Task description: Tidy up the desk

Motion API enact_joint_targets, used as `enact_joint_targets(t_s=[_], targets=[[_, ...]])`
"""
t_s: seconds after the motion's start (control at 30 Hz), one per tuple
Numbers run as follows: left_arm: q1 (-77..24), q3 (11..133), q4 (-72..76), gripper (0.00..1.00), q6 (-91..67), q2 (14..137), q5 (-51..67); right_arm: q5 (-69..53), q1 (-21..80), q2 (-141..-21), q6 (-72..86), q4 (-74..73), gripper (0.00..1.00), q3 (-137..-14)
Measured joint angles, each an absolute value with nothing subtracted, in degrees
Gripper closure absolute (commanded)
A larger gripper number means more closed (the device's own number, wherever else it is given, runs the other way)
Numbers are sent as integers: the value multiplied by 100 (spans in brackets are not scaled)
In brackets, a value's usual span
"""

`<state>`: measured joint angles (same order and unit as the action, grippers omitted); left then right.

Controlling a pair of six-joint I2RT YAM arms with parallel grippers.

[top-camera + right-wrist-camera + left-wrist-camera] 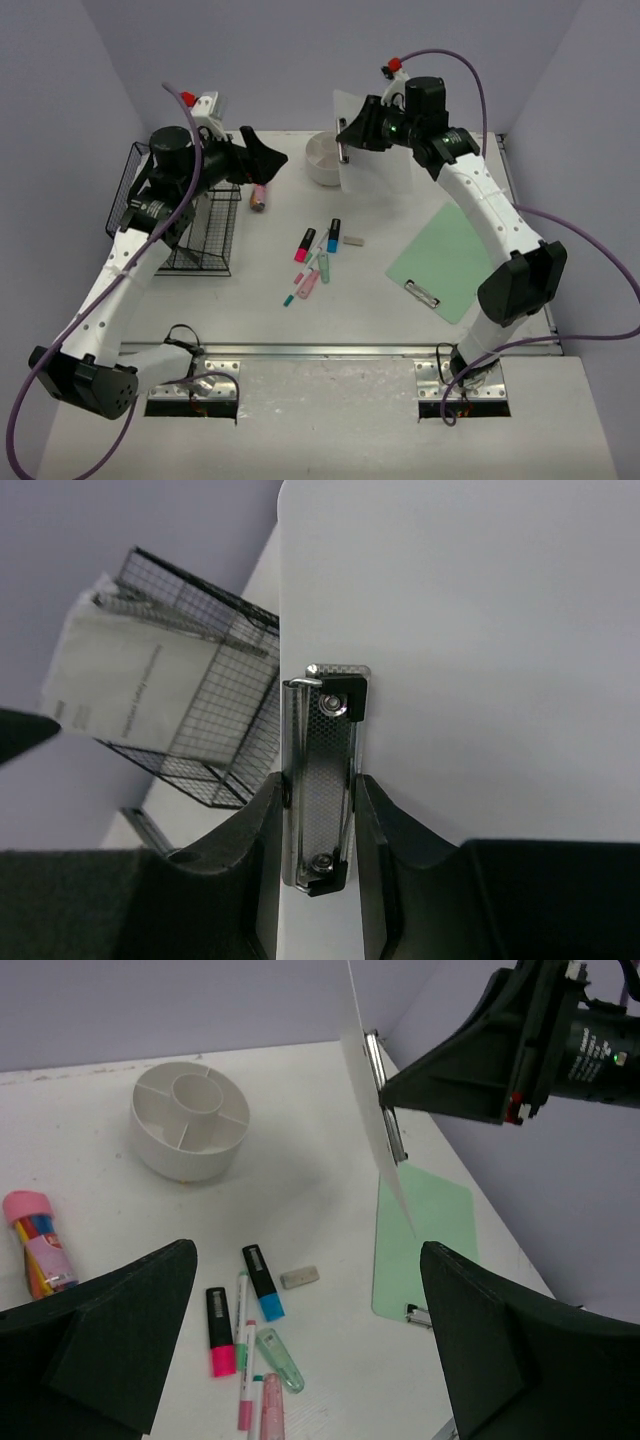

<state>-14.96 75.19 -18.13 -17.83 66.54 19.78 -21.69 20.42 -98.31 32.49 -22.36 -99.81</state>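
Note:
The off-white desk carries scattered stationery. My right gripper is shut on the metal clip of a white clipboard, holding it upright in the air at the back, edge-on in the left wrist view. My left gripper is open and empty, high above the back left, over a pink pen tube. Pink and blue highlighters, thin pens, a green tape dispenser and an eraser lie mid-desk. A green clipboard lies flat at right.
A white round divided organizer stands at the back middle, beside the raised clipboard. A black wire basket holding a white booklet stands at the left. Lavender walls enclose the desk; a metal rail runs along its front.

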Motion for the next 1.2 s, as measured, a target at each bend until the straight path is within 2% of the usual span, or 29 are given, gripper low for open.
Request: enact_joint_targets(t_s=[0.3,0.53,0.63,0.77,0.83,1.2], targets=[[-2157,6555,-579,15,-2090,6023,1941,-2669,989,-9833,6028,-1739,100,-10229],[-3234,6918,-64,23,-1775,6872,1386,-2811,714,-9817,7644,-1441,100,-9567],[-3652,7329,27,27,-1507,7351,984,-2893,718,-9815,8013,-1460,100,-9499],[-4019,7879,92,43,-1309,7894,505,-2996,725,-9775,8334,-1445,100,-9448],[-4104,8150,117,48,-1261,8142,285,-3053,725,-9749,8447,-1443,100,-9425],[-4130,8706,150,49,-1058,8746,-619,-3298,725,-9551,8658,-1448,100,-9391]])
